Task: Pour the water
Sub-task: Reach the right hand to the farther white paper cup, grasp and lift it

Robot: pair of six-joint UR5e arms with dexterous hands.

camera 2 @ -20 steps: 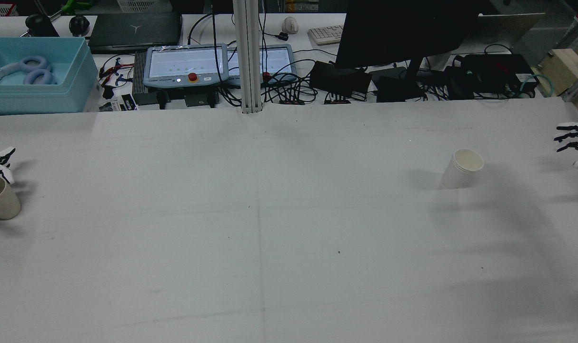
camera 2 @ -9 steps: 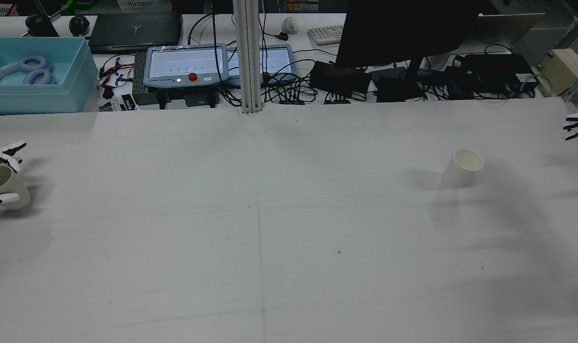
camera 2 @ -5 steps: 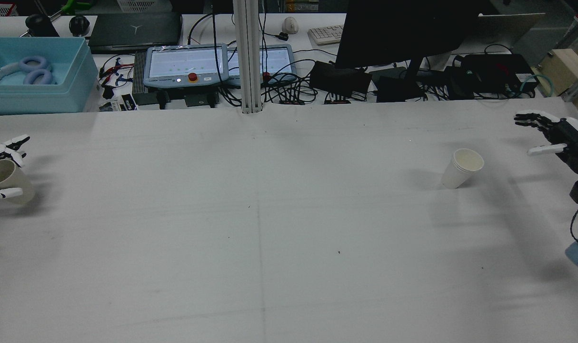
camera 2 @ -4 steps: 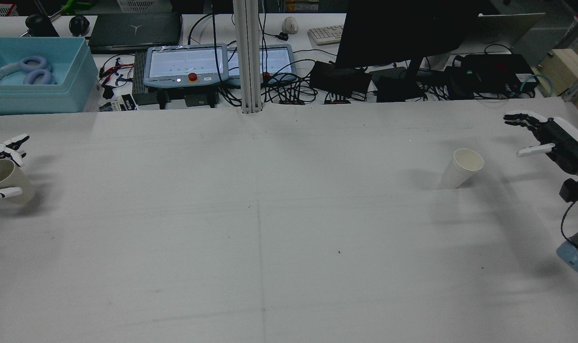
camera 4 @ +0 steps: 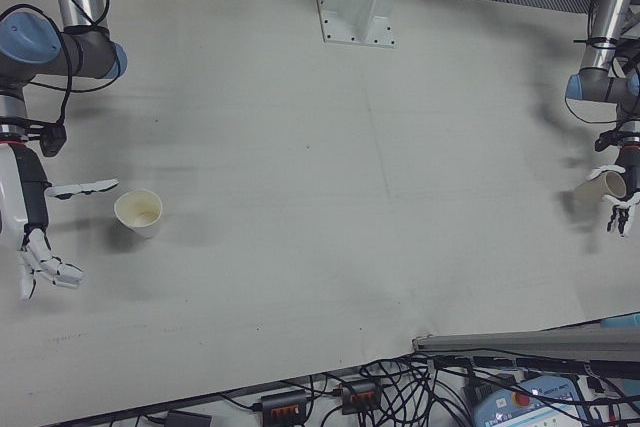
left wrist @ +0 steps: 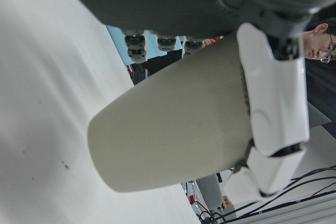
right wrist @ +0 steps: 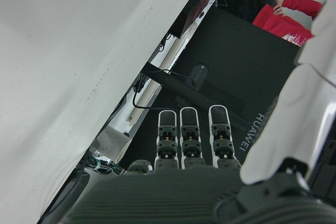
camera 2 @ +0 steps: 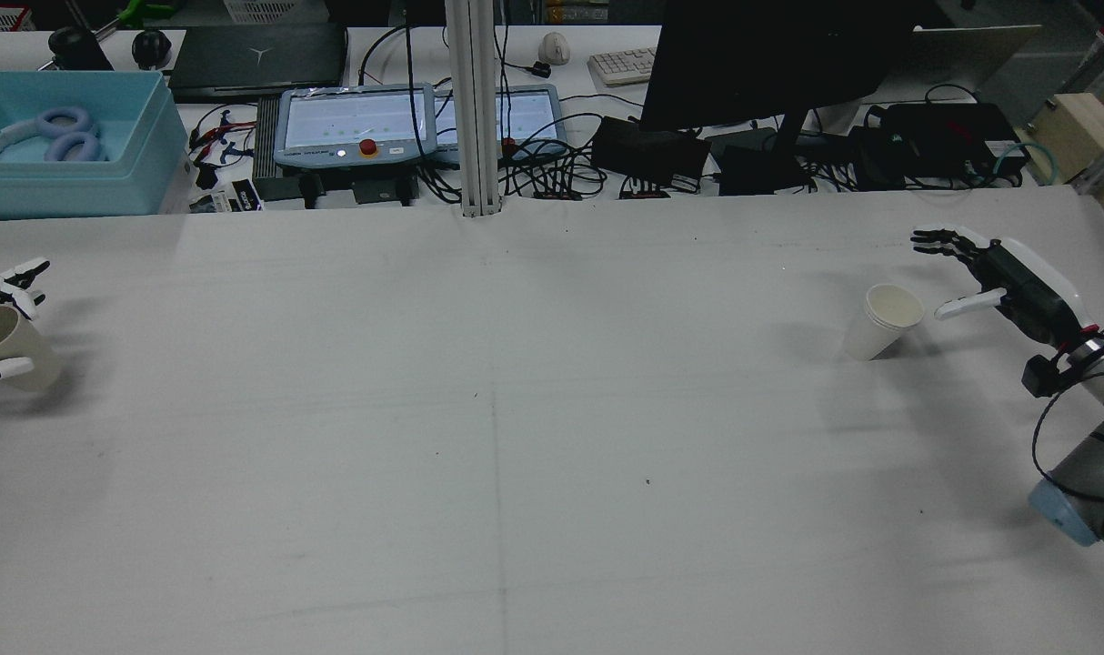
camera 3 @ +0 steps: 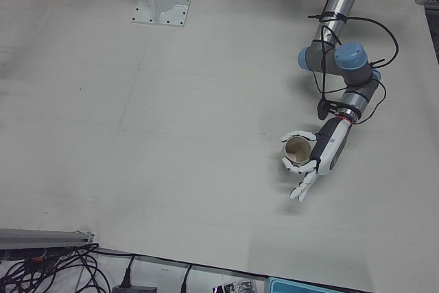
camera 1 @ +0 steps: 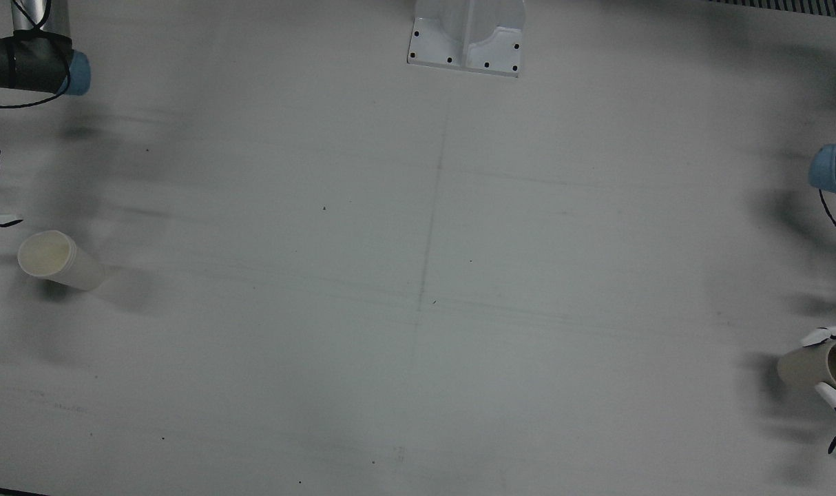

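A beige cup (camera 2: 2,344) is at the table's far left in the rear view, tilted, in my left hand (camera 2: 11,277). The left-front view shows the fingers and thumb of the left hand (camera 3: 324,154) wrapped round the cup (camera 3: 298,151). In the left hand view the cup (left wrist: 173,129) fills the frame under the thumb. A white paper cup (camera 2: 882,320) stands at the right. My right hand (camera 2: 998,273) is open just right of it, fingers spread, not touching. In the right-front view the right hand (camera 4: 25,209) is beside the white cup (camera 4: 138,213).
A mast (camera 2: 475,109) stands at the table's far edge, with teach pendants (camera 2: 352,123), cables and a monitor (camera 2: 770,64) behind it. A blue bin (camera 2: 70,146) sits at the back left. The pedestal base (camera 1: 466,34) is at the near middle edge.
My right hand has come in from the right edge, leftward to beside the white cup. My left hand has closed on the beige cup and raised and tilted it slightly.
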